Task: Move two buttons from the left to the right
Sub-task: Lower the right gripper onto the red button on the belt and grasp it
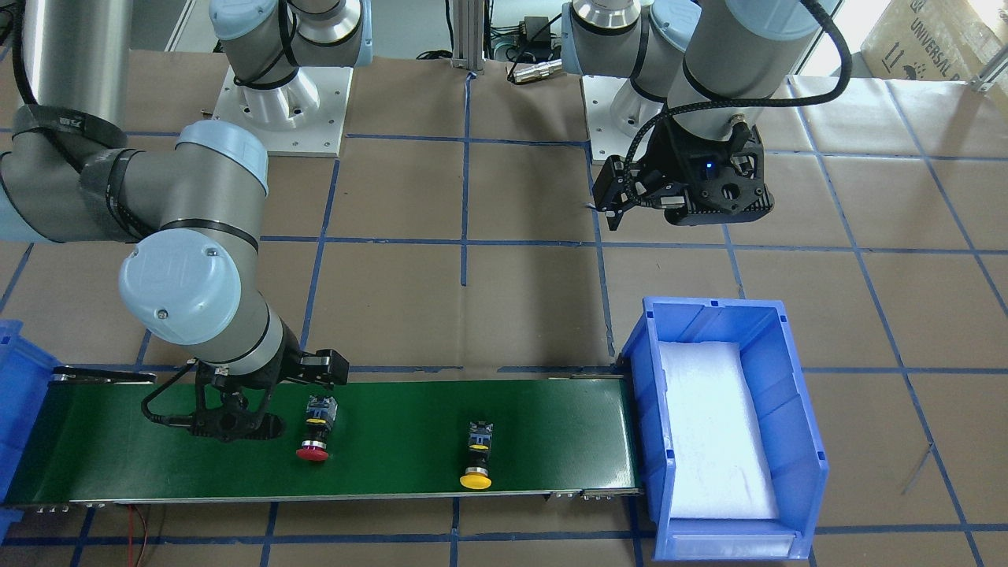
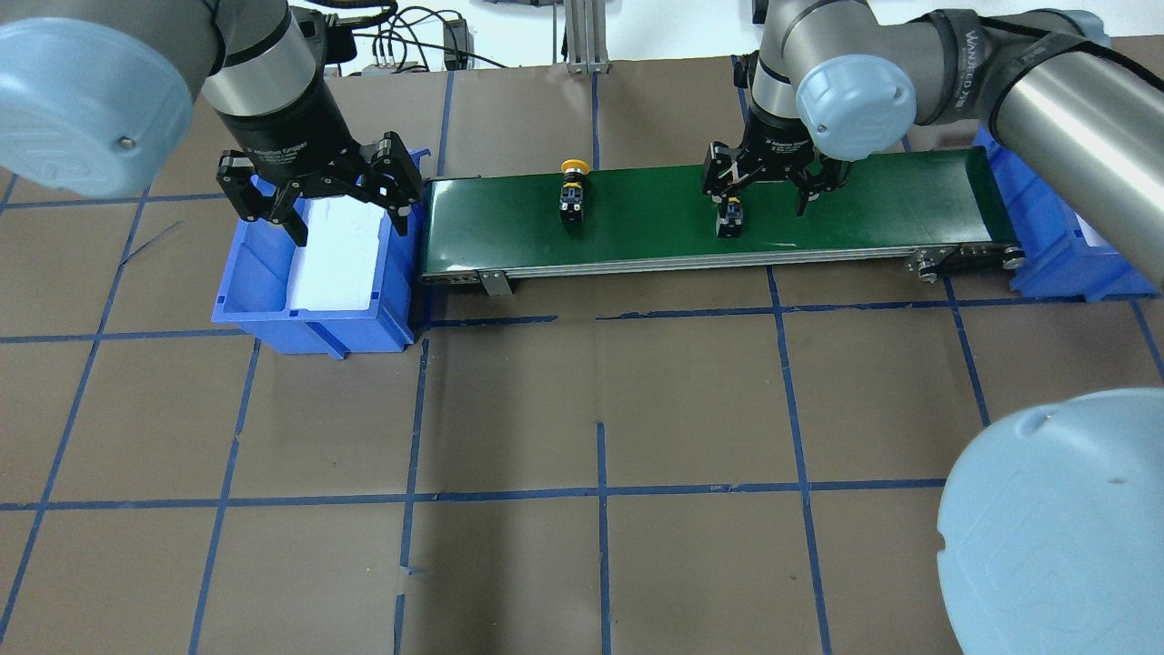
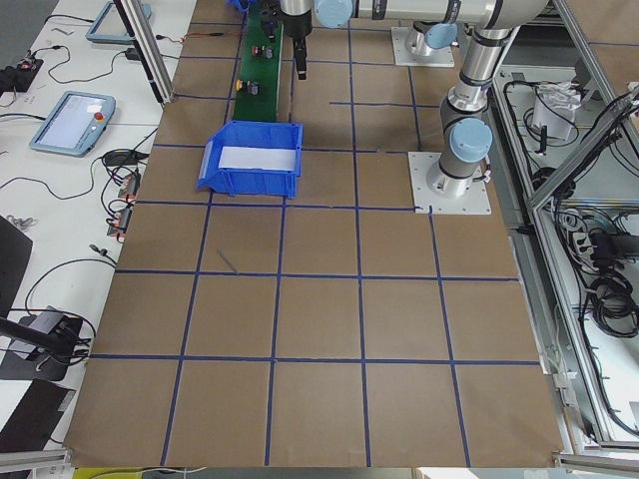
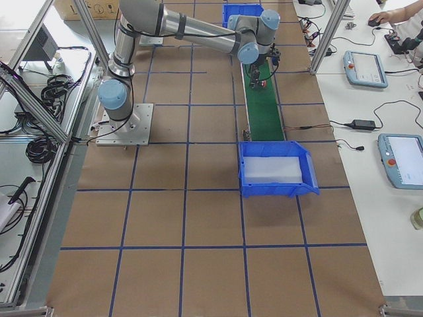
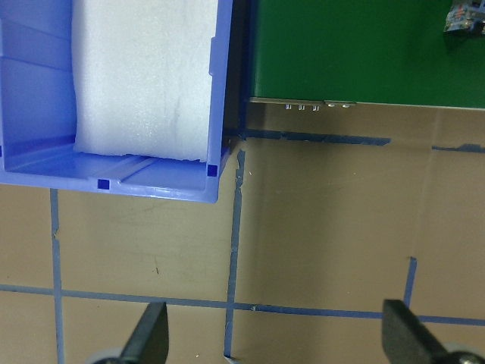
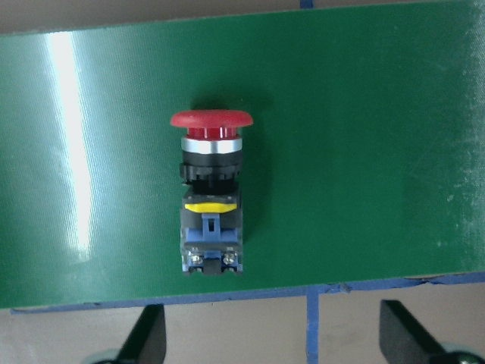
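Note:
Two buttons lie on their sides on the green belt (image 2: 655, 232). The red-capped button (image 1: 314, 435) (image 6: 212, 199) is nearest my right gripper (image 2: 766, 198), which hovers open just over it; the fingers are apart and hold nothing. In the overhead view its red cap is hidden under the gripper and only the body (image 2: 730, 219) shows. The yellow-capped button (image 1: 476, 457) (image 2: 573, 188) lies mid-belt, untouched. My left gripper (image 2: 348, 223) hangs open and empty above the table near the blue bin (image 2: 273, 314), which has white foam in it.
A second blue bin (image 2: 1046, 250) stands at the belt's other end, by the right arm. Brown paper with blue tape lines covers the table. Tablets (image 4: 363, 66) and cables lie on a side bench, where a person's hand (image 4: 386, 14) rests.

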Robot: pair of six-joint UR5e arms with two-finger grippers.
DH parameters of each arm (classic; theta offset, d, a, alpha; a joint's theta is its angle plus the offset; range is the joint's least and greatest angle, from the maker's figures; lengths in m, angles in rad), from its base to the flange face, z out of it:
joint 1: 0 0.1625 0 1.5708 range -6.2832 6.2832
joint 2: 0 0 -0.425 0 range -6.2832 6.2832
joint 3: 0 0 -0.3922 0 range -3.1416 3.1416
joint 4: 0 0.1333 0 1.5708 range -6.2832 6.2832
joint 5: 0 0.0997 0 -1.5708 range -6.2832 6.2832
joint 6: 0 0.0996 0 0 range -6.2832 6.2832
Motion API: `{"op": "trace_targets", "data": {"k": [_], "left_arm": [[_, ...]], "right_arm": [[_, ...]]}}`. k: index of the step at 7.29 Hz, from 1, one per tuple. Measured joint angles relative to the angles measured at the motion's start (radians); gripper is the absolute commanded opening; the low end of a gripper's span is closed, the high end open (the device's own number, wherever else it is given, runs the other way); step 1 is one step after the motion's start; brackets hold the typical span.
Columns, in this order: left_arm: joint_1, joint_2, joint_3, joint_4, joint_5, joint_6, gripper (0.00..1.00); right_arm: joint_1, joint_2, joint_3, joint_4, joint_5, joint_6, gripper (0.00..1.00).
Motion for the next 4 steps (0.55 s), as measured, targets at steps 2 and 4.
{"op": "trace_targets", "data": {"k": [2, 4], "left_arm": [[0.001, -0.001, -0.001, -0.001, 0.000, 0.001, 1.00], [0.001, -0.001, -0.003, -0.001, -0.001, 0.001, 1.00]], "right_arm": [[0.001, 0.042, 0.000, -0.065, 0.015, 0.049, 1.00], [-0.002, 0.123, -0.013, -0.138, 0.038, 0.054, 0.42]]}}
